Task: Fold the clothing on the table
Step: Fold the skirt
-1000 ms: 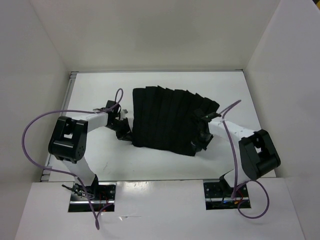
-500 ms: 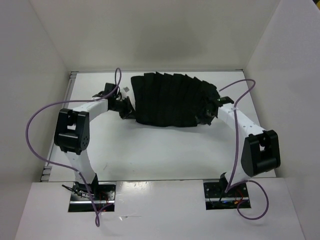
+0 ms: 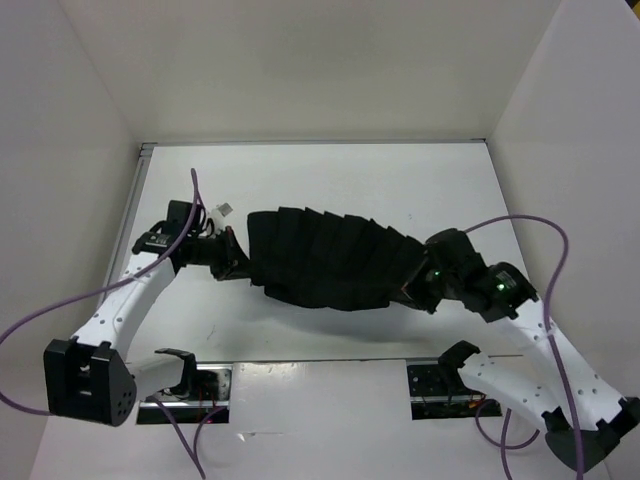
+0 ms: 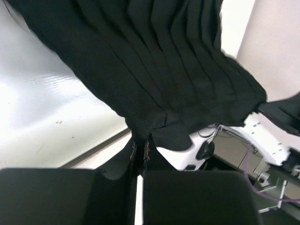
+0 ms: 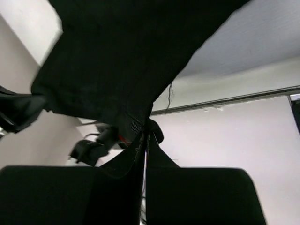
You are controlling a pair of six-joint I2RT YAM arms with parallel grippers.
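Observation:
The clothing [image 3: 330,265], a black pleated skirt, hangs stretched between my two grippers above the white table [image 3: 350,180]. My left gripper [image 3: 236,264] is shut on its left edge, and my right gripper [image 3: 414,290] is shut on its right edge. In the left wrist view the jaws of the left gripper [image 4: 140,143] pinch a bunched corner of the clothing [image 4: 154,70], with the pleats fanning away from it. Seen from the right wrist, the right gripper [image 5: 146,131] clamps a corner of the clothing [image 5: 126,56] too. The skirt sags slightly in the middle.
White walls enclose the table on the left [image 3: 70,150], back and right [image 3: 570,150]. Both arm bases [image 3: 185,385] [image 3: 445,385] sit at the near edge. Purple cables [image 3: 545,250] loop off each arm.
Both arms have lifted the skirt off the table and drawn it toward the near edge. It now hangs stretched wider between the grippers. Both grips stayed shut.

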